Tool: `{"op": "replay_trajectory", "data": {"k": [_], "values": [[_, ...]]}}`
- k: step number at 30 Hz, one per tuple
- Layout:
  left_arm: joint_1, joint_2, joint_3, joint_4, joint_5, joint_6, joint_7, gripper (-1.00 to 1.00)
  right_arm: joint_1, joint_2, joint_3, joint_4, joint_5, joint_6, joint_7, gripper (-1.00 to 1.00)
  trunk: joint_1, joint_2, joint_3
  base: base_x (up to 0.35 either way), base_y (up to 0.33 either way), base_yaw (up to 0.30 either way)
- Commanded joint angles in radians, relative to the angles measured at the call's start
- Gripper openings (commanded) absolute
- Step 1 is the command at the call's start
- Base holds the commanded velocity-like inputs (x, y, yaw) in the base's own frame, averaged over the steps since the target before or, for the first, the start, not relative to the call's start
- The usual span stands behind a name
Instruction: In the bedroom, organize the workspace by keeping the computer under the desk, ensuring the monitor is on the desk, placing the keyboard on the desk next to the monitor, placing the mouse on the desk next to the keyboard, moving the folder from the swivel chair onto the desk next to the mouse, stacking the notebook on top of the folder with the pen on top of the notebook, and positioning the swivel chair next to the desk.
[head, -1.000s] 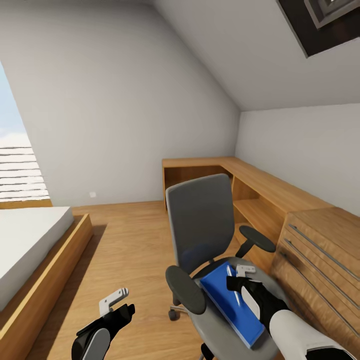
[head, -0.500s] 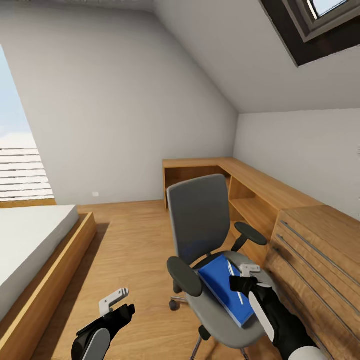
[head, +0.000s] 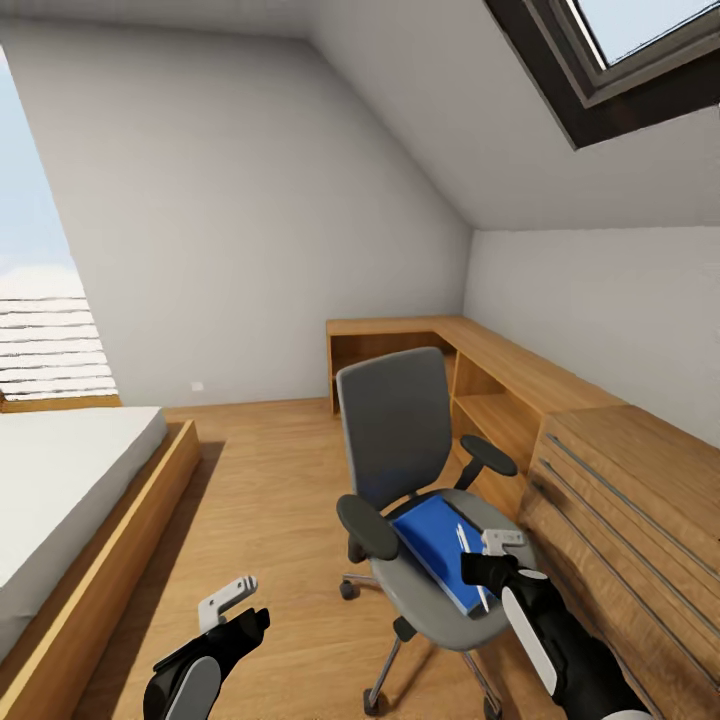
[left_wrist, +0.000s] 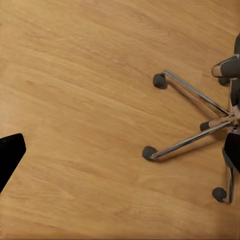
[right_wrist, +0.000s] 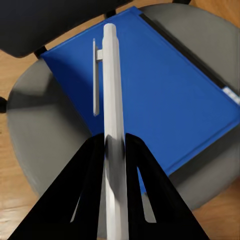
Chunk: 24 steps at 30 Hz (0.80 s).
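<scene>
Right wrist view: the pen (right_wrist: 111, 115) is pinched in the right tool (right_wrist: 114, 165), over the folder (right_wrist: 165, 95) on the swivel chair (right_wrist: 30, 125) seat. Light, thin, slippery; best held mid-length.

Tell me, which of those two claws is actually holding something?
The right claw: its two black fingers pinch a pale pen above the blue folder on the swivel chair. The left claw hangs over bare floor.

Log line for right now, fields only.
place: bedroom | right gripper: shut on pen, above folder | folder: flat on swivel chair seat | left gripper: open, over floor
</scene>
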Motion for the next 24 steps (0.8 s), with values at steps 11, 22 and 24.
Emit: {"op": "replay_trajectory", "data": {"k": [11, 22, 24], "values": [[-0.001, 0.0, -0.001, -0.001, 0.009, 0.001, 0.01, 1.0, 0.008, -0.001, 0.001, -0.049, -0.011, 0.006, -0.003, -1.0, -0.042, 0.077, 0.033, -0.011, 0.0, 0.0], [0.0, -0.003, -0.024, -0.024, 0.002, 0.0, 0.01, 1.0, 0.069, -0.018, -0.067, -0.22, -0.014, 0.045, -0.001, -1.0, -0.085, 0.154, 0.068, 0.0, 0.0, 0.0], [0.001, -0.003, -0.046, -0.032, -0.012, 0.0, 0.017, 1.0, 0.073, -0.018, -0.1, -0.233, -0.014, 0.059, -0.001, -1.0, -0.092, 0.168, 0.074, 0.0, 0.0, 0.0]]}}
